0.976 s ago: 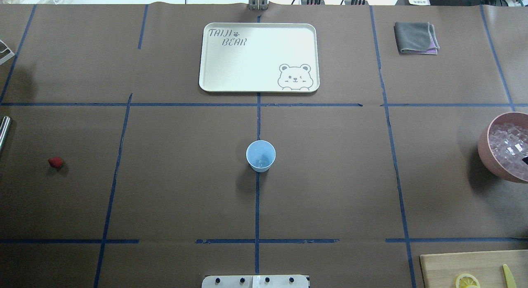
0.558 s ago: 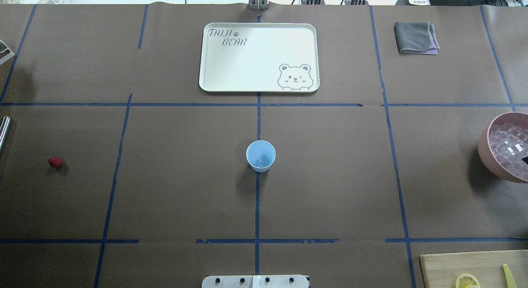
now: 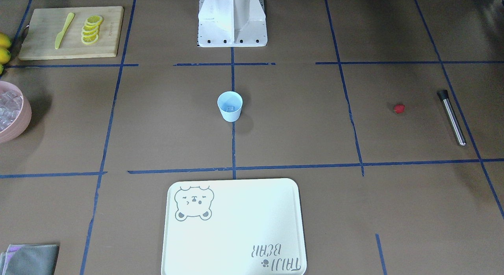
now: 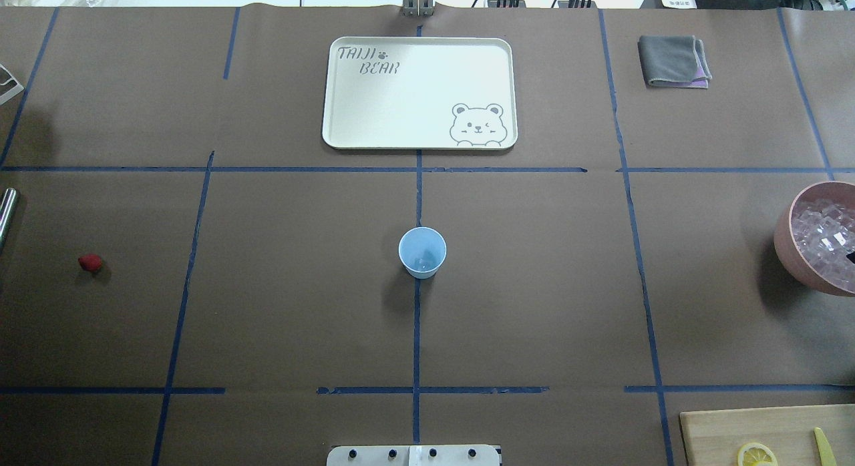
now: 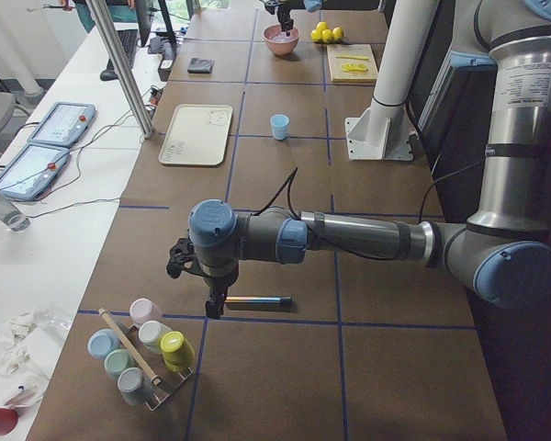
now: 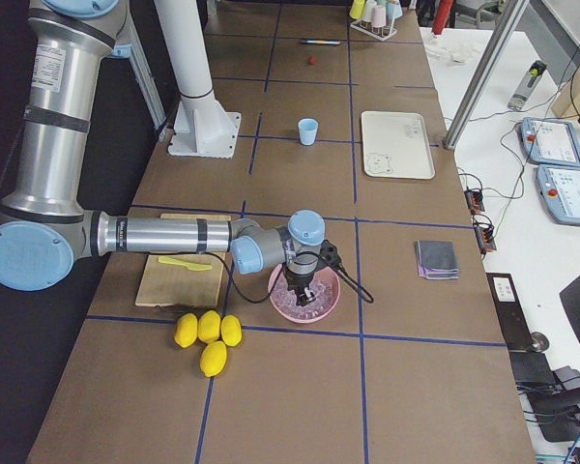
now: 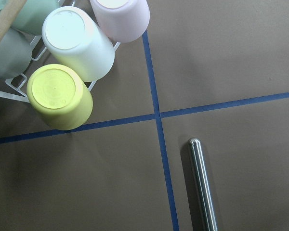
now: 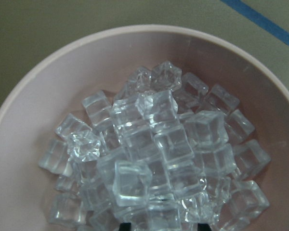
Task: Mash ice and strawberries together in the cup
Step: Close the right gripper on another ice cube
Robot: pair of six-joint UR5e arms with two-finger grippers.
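Dozens of clear, glassy ice cubes (image 8: pixel 159 159) with softly rounded edges lie heaped in a smooth, matte pink bowl (image 8: pixel 33 96) at the table's end on the robot's right. The right gripper (image 6: pixel 303 295) hangs straight above that heap. 2 dark fingertips (image 8: pixel 126 226) peek in at the wrist view's lower edge, standing apart with cubes between them and clamping nothing.

The cup (image 4: pixel 422 252), a plain pale-blue plastic tumbler that tapers downward, stands upright on the blue tape line at the table's middle, well apart from both grippers. 1 small clear cube shows at its bottom.

The strawberry (image 4: pixel 90 262), tiny, round and bright red, lies on the brown paper toward the robot's left. It is near a slim polished steel muddler (image 3: pixel 452 117) with a black cap. The left gripper (image 5: pixel 214 308) hovers over that rod's rounded end, beside a wire rack of upturned pastel beakers (image 7: pixel 60 96). Whether its jaws are apart or together I cannot tell.

A cream tray (image 4: pixel 347 119) with a bear print lies beyond the cup.
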